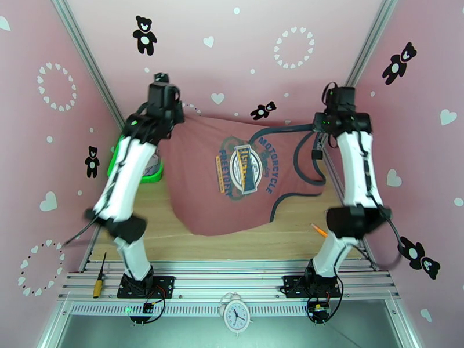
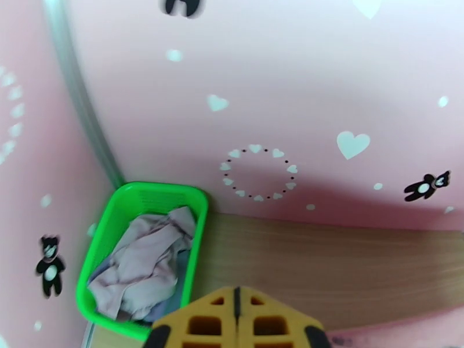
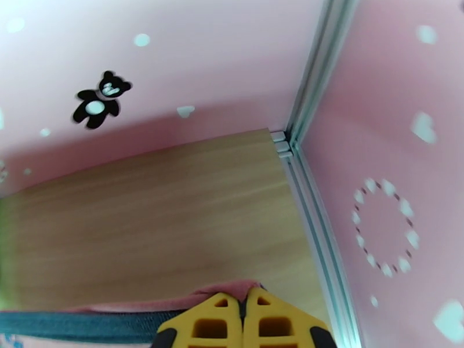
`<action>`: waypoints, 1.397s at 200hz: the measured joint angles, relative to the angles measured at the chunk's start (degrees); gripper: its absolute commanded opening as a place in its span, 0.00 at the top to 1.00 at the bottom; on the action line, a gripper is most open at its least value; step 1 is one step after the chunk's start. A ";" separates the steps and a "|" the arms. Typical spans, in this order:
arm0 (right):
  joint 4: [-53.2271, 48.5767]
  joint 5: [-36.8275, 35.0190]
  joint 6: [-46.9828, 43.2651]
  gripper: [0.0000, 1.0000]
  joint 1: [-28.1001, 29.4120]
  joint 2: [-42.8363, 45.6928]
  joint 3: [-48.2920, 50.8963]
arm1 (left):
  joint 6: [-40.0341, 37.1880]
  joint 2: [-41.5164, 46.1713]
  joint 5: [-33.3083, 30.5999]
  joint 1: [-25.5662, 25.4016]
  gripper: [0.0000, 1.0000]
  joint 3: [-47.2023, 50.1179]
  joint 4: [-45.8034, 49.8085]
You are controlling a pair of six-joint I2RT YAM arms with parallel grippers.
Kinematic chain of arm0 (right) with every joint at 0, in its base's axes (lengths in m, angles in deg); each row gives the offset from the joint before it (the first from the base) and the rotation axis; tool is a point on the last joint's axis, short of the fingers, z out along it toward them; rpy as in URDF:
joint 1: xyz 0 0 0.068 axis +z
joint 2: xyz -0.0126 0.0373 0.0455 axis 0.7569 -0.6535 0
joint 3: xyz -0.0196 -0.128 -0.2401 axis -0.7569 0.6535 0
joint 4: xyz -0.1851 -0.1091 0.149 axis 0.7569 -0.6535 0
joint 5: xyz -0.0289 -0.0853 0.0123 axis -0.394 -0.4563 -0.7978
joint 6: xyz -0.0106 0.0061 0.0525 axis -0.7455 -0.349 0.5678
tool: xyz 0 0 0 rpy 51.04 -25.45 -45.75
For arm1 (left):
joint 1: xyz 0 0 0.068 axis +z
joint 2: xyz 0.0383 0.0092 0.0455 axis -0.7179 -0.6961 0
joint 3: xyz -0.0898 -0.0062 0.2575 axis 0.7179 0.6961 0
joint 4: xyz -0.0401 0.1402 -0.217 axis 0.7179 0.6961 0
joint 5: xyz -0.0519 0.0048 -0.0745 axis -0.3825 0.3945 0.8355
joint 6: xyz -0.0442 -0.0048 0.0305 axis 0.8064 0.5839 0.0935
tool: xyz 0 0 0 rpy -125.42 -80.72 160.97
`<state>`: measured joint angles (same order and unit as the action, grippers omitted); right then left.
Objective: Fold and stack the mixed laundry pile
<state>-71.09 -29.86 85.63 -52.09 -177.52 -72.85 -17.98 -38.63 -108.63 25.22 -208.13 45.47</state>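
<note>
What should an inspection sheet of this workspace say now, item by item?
Surface: wooden table, light grain, partly covered by cloth.
Job's things: brick-red tank top held spread between both grippers; pale garments heaped in the green basket at the far left.
Clutter: screwdriver on the front rail; clock at the front edge; orange pen on the table beside the right arm.
Grippers: left gripper shut on the tank top; right gripper shut on its dark-trimmed edge.
Cables: black cables run along both arms.
Surroundings: pink walls with bears and hearts; aluminium frame.
</note>
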 measured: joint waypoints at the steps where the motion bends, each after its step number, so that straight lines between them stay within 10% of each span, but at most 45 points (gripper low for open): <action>1: 0.07 0.04 0.11 1.00 -0.02 -0.70 -0.70 | -0.09 -0.48 0.04 0.04 1.00 -0.59 -0.04; 27: 0.33 -0.13 0.68 1.00 -0.04 -9.29 -12.15 | -2.27 -10.64 1.92 1.44 1.00 -13.40 -0.24; 96: 4.50 -3.30 -1.33 1.00 -0.04 -7.54 -15.63 | -3.32 2.99 4.92 1.99 1.00 -0.90 -6.34; 154: 19.34 -5.90 -6.43 1.00 0.15 10.67 26.29 | 1.90 37.81 5.51 -2.75 1.00 62.73 -25.33; 202: 23.89 -4.94 -6.16 1.00 -0.11 11.08 47.04 | 12.46 41.57 5.77 -4.63 1.00 97.90 -29.40; 238: 23.89 -4.26 -5.92 1.00 -0.28 10.01 41.48 | 13.81 46.31 3.93 -4.76 1.00 94.47 -29.40; 279: 19.67 -2.36 -5.42 1.00 -0.26 -4.35 10.14 | 12.76 41.48 2.29 -2.91 1.00 84.54 -32.39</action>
<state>-51.42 -32.22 80.21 -52.35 -181.87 -62.71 -5.22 2.86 -106.33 22.31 -123.59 13.07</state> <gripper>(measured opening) 0.058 0.049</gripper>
